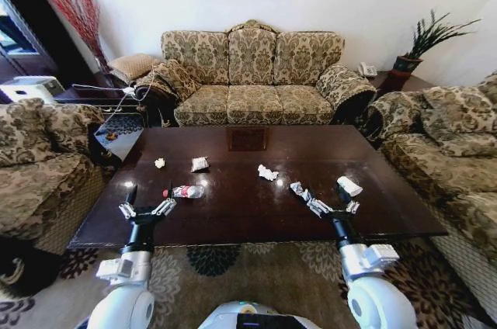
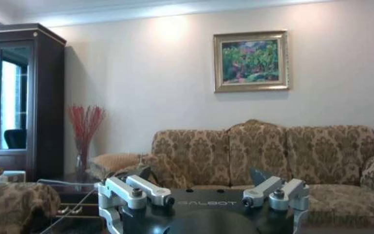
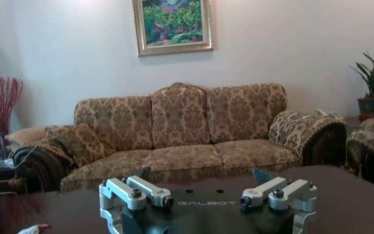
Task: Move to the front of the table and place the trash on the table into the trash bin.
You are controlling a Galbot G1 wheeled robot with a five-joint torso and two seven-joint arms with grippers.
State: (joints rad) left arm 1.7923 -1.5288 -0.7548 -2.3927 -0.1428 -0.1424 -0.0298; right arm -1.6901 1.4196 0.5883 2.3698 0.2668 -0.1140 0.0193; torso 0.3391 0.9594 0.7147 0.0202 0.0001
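Robot stands at the near long edge of the table (image 1: 256, 224), facing the sofa (image 1: 252, 73) across it. Left tool (image 1: 146, 208) held over the near-left part of the table, fingers spread, nothing between them; right tool (image 1: 332, 206) over the near-right part, likewise spread and empty. Trash lies scattered on the dark glossy top: clear bottle with red cap (image 1: 182, 191) lying on its side just beyond the left tool; small white paper wad (image 1: 160, 163) and a silvery wrapper (image 1: 199, 164) farther back on the left; crumpled white paper (image 1: 267, 173) near the middle; crumpled silvery piece (image 1: 299, 189) just beside the right tool's fingers; white rectangular packet (image 1: 349, 185) close to the right tool. Trash bin cannot be placed from these views. Judgement: nothing collected yet; approach looks done, picking not begun. Risks: bottle on its side could roll on the slick top if nudged off-centre; light wads and wrappers may skid away from closing fingers instead of being caught; fingers driven too low could scrape the polished wood; with the bin's position unconfirmed, a carried item could be dropped short onto the rug (image 1: 213, 259).
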